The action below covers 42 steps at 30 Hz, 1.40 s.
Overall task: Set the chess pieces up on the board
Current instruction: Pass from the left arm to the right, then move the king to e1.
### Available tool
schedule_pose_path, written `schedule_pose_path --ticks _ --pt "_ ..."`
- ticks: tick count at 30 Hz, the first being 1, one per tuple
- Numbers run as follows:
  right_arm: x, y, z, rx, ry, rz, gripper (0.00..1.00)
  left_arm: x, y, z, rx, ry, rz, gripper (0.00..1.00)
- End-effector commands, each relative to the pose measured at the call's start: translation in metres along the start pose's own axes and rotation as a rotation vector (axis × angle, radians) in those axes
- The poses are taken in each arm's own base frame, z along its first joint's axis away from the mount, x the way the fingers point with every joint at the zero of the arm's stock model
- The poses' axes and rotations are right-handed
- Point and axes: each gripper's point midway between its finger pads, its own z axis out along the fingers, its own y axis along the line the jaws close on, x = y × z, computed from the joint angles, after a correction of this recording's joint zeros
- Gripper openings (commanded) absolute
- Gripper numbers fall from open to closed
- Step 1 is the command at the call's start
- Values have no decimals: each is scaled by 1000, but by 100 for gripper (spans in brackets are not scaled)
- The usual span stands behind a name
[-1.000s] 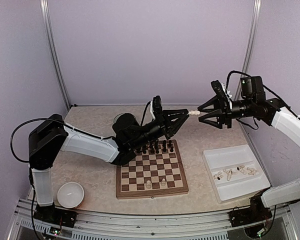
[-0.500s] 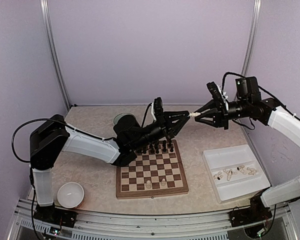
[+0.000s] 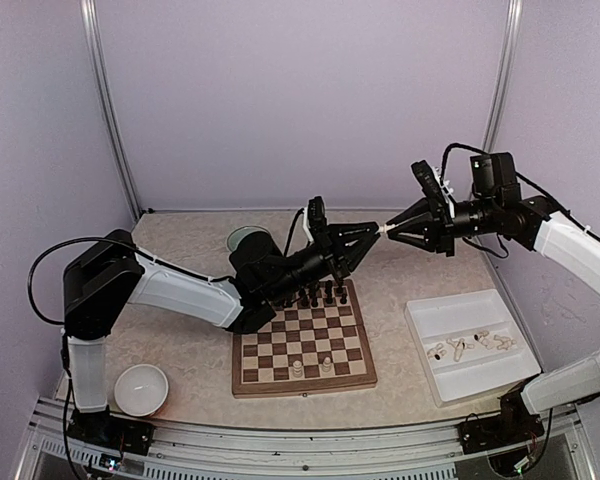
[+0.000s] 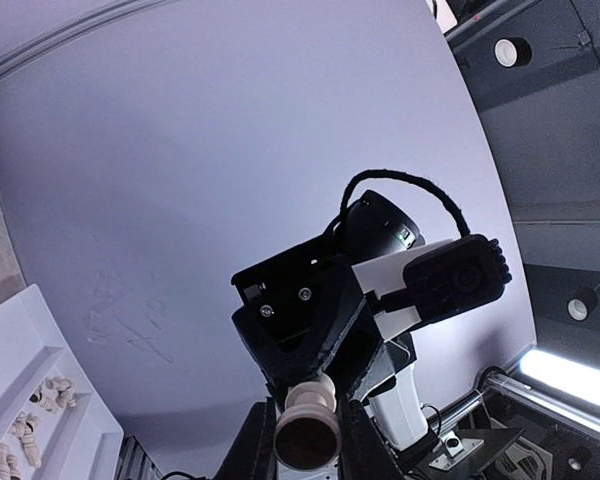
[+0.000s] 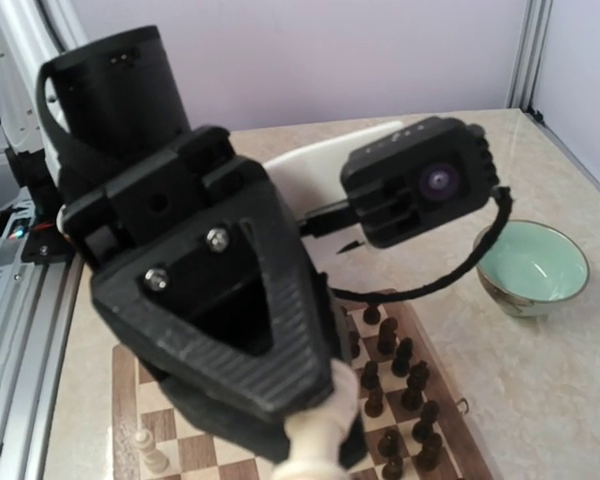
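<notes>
Above the far edge of the board, in the air between the two arms, one cream chess piece, lying about level. Left gripper nearly closed and pinching this piece at its base end. In the left wrist view, round underside of the piece seen between the two left fingers, touching both. Right gripper opposite, tip against tip with the left one, narrowed to a thin gap and pressed on the head end of the same piece. Held so by both claws at once.

On the board, two other cream pieces upright in the near rows, near each other. Dark chessmen upright in the two far rows, partly hidden under the left arm.

To the right of the board and well apart from it, a white tray, with loose cream pieces lying on their sides in its nearer part. Near the left front corner of the table, a white bowl. Beyond the far left corner of the board, a green bowl.
</notes>
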Motion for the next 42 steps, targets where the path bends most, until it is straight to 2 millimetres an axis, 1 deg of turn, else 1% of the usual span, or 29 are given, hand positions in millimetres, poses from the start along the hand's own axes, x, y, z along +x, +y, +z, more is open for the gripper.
schedule_pose_path --ticks 1,4,5,8,9,10,11,13,14,15,16,17,18,19,20,21,23,24,26,28,30,32,35,38,39,42 --pt "-16 -4 2 9 -29 -22 19 2 1 5 11 7 -7 11" --pt "-16 -5 2 10 -29 -20 11 3 2 6 10 8 -7 12" --pt "-16 -6 2 12 -29 -23 9 3 2 6 5 10 -4 13" --pt "-19 -8 1 28 -22 -35 6 2 10 5 -31 23 9 23" --pt "-20 -10 0 38 -14 -41 6 0 13 4 -45 32 15 26" --pt "-20 -12 -1 53 -2 -50 6 -3 19 -1 -70 43 16 29" --pt "-19 -14 -2 67 15 -56 5 -9 20 -7 -87 47 22 33" --pt "-16 -19 -4 99 55 -72 5 -23 32 -25 -158 52 49 36" --pt "-13 -22 -5 115 81 -72 5 -34 26 -33 -180 49 97 38" --pt "-11 -24 -6 129 101 -80 5 -43 33 -43 -234 54 134 39" --pt "-8 -26 -7 139 121 -84 5 -52 30 -51 -277 57 182 40" --pt "-6 -29 -7 148 138 -87 5 -61 33 -60 -334 64 243 41" --pt "-4 -30 -7 153 154 -85 4 -72 19 -67 -373 65 316 42" --pt "-1 -31 -6 152 171 -79 4 -83 11 -73 -420 66 391 43" --pt "1 -31 -5 145 185 -73 4 -93 10 -80 -491 75 470 44" --pt "4 -31 -2 136 201 -68 4 -106 -6 -85 -535 66 561 45" --pt "10 -29 7 116 244 -62 4 -130 -18 -99 -667 68 741 48" --pt "14 -25 14 100 270 -62 4 -147 -21 -109 -751 47 823 48" --pt "20 -19 29 67 325 -74 4 -170 -22 -134 -913 30 938 49" --pt "38 -13 51 14 413 -66 4 -188 -27 -155 -985 -18 995 49" --pt "57 -4 70 -34 508 -71 3 -194 -30 -170 -985 -50 1022 51" --pt "69 7 86 -80 568 -85 3 -204 -33 -185 -994 -74 1023 53" --pt "82 22 109 -132 632 -121 2 -232 -36 -208 -1007 -123 958 54" --pt "97 35 128 -170 699 -155 2 -253 -43 -227 -1032 -185 954 53" --pt "101 39 133 -178 718 -166 2 -258 -48 -231 -1033 -208 955 53" --pt "113 49 148 -206 770 -189 2 -259 -56 -236 -1016 -217 952 54"
